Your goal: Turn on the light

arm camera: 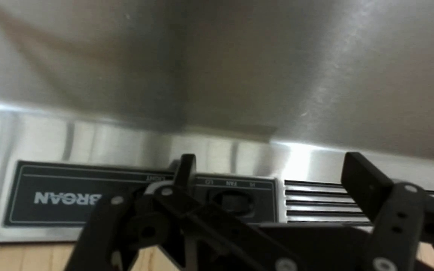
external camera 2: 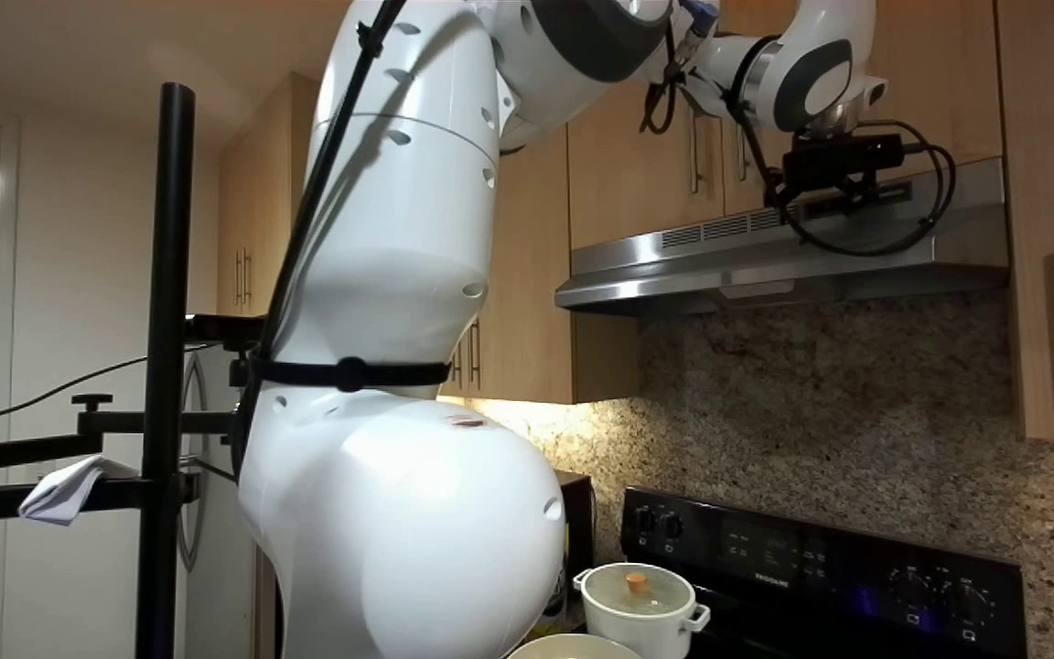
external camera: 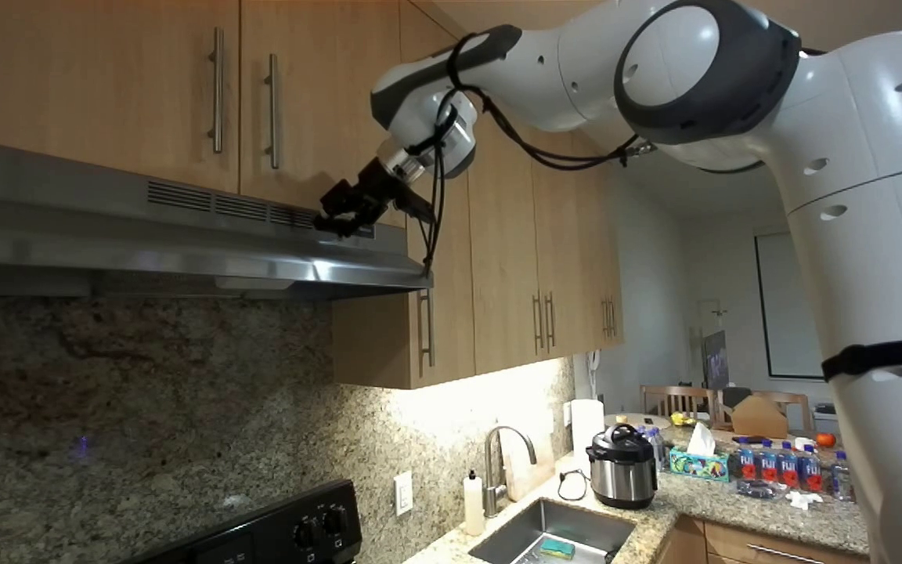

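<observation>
The range hood (external camera: pixel 185 251) is stainless steel and shows in both exterior views (external camera 2: pixel 655 265). Its black BROAN control panel (arm camera: pixel 62 178) appears upside down in the wrist view, with a LIGHT label (arm camera: pixel 156 178) and a fan switch (arm camera: pixel 234 202). The light switch under that label is mostly hidden behind my left-hand finger. My gripper (arm camera: pixel 273 169) is open and empty, one fingertip over the panel between the LIGHT and FAN labels, the other over the vent slots (arm camera: pixel 318 203). Contact cannot be told. The hood's lamp cover (external camera: pixel 254 283) looks unlit, also in an exterior view (external camera 2: pixel 756 291).
Wooden cabinets with bar handles (external camera: pixel 272 110) stand directly above the hood. A black stove (external camera 2: pixel 765 558) and a lidded white pot (external camera 2: pixel 641 613) are below. Black cables (external camera 2: pixel 934 210) loop from the wrist near the hood. Under-cabinet light shines over the sink (external camera: pixel 561 525).
</observation>
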Controlling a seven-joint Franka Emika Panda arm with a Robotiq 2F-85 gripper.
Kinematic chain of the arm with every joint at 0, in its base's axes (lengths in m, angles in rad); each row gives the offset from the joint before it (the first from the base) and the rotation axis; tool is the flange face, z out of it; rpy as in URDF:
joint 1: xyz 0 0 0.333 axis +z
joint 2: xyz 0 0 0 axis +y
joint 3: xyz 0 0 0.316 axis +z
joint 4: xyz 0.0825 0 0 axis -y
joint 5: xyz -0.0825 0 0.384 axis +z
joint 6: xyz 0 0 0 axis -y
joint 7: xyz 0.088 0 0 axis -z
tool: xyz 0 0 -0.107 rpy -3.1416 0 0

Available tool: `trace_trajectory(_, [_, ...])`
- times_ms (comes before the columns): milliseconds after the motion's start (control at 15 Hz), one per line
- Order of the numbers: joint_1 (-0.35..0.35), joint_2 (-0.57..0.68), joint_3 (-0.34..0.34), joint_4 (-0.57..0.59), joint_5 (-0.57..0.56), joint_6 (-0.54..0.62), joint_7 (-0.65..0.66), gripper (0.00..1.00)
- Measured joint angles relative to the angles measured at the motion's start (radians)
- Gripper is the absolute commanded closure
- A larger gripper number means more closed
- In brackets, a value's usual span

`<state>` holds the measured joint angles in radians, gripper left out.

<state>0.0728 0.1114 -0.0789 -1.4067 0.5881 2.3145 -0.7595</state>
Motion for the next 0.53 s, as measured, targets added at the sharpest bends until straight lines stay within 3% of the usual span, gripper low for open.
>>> trace_trajectory(533, [0.006,-0.091,0.003,-0.130,0.003,0.078,0.000,0.00])
